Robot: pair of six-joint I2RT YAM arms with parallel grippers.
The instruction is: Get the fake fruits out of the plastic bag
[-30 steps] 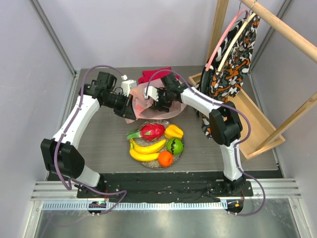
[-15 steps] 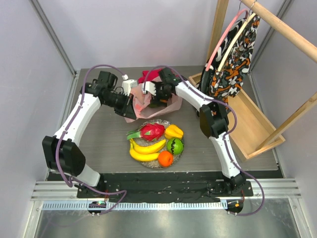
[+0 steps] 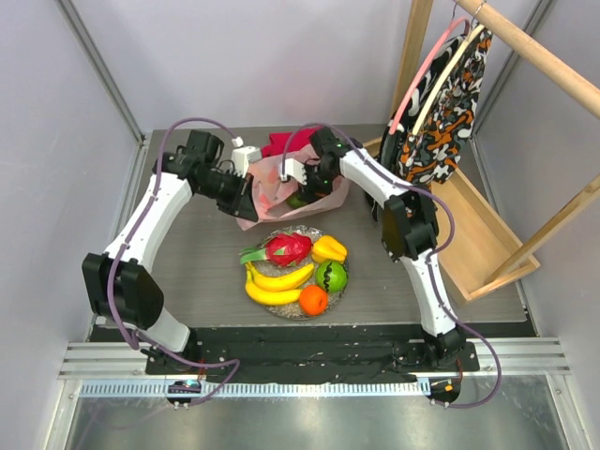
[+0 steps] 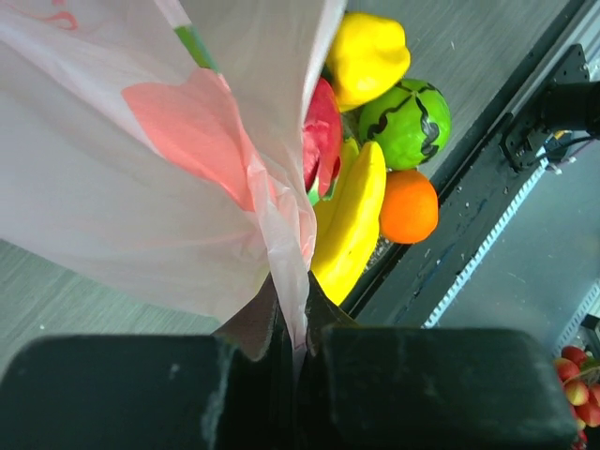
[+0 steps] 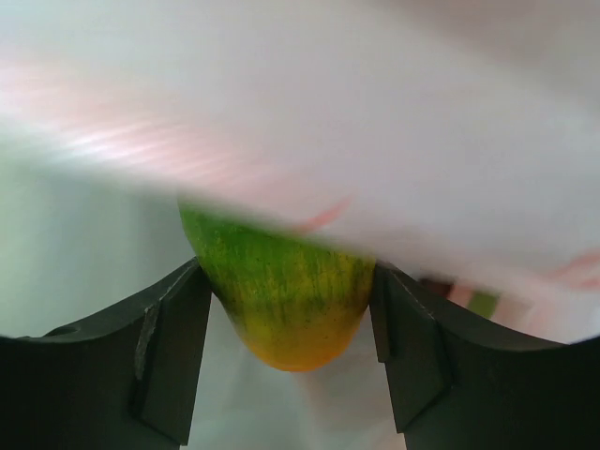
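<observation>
While the left tool (image 4: 298, 342) pinches the edge of the pink bag (image 4: 122, 206) at the back of the desk (image 3: 187, 258), the right tool (image 5: 286, 323), inside the bag, grips a green mango (image 5: 281, 272) between its fingers.

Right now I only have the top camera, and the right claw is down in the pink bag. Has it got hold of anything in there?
Observer: Yes. The right wrist camera shows a green mango with a yellow tip sitting between the fingers of the right claw, with its sides against both of them.
Operator: And is the left claw really gripping the bag, or just leaning on it?
Observer: It's gripping it. On the left wrist camera the left claw is shut, with a fold of the plastic bag pinched between its fingers.
</observation>
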